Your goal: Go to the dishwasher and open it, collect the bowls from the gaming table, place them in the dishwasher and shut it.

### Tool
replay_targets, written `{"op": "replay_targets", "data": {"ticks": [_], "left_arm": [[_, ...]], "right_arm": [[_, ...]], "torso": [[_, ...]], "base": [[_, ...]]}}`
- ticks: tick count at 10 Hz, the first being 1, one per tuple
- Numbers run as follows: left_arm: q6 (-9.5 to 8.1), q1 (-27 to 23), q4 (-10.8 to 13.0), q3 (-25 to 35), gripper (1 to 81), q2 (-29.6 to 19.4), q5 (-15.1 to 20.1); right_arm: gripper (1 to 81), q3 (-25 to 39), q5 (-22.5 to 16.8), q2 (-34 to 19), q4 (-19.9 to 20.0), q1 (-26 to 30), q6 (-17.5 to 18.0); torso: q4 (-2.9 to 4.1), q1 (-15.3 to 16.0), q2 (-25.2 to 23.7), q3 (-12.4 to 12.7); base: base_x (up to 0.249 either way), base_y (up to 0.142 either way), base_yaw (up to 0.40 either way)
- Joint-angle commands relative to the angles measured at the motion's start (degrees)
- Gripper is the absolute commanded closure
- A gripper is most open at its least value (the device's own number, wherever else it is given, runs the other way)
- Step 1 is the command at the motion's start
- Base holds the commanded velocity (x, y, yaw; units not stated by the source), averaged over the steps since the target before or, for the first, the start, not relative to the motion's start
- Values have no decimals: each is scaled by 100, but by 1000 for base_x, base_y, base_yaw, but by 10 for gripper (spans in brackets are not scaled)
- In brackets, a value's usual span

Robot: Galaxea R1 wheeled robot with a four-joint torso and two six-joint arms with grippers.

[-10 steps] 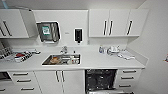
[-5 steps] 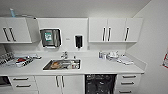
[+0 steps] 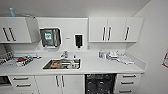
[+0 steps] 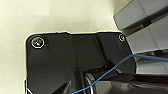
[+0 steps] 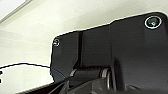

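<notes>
- The dishwasher point(image 3: 100, 83) sits under the white bench point(image 3: 95, 65), below and to the right of the sink point(image 3: 62, 64); its front shows dark, with racks inside, so the door looks open.
- To the right of the dishwasher is a stack of white drawers point(image 3: 127, 82); to its left are white cabinet doors point(image 3: 60, 83).
- On the wall above the sink hang a paper towel dispenser point(image 3: 50, 37) and a black soap dispenser point(image 3: 78, 40).
- A dish rack point(image 3: 17, 60) stands on the bench to the left of the sink.
- Small white items point(image 3: 116, 56) lie on the bench to the right of the sink.
- The wrist views show the robot's dark plate against pale surfaces; I cannot tell whether either claw is apart or together, or what it touches.
</notes>
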Motion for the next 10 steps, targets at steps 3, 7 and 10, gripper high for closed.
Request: {"op": "replay_targets", "data": {"ticks": [3, 7, 10], "left_arm": [[50, -289, 58, 7, 10, -29, 268], [24, -288, 14, -942, 10, 472, 277], [-3, -289, -3, -1321, 10, 657, 268]], "right_arm": [[10, -17, -211, 26, -95, 275, -9], [10, -464, -263, 237, -60, 285, 9], [10, -1360, -281, 676, -69, 284, 0]], "torso": [[0, 7, 0, -264], [0, 10, 7, -441], [0, 13, 7, -443]], "base": [[0, 0, 0], [0, 0, 0], [0, 0, 0]]}}
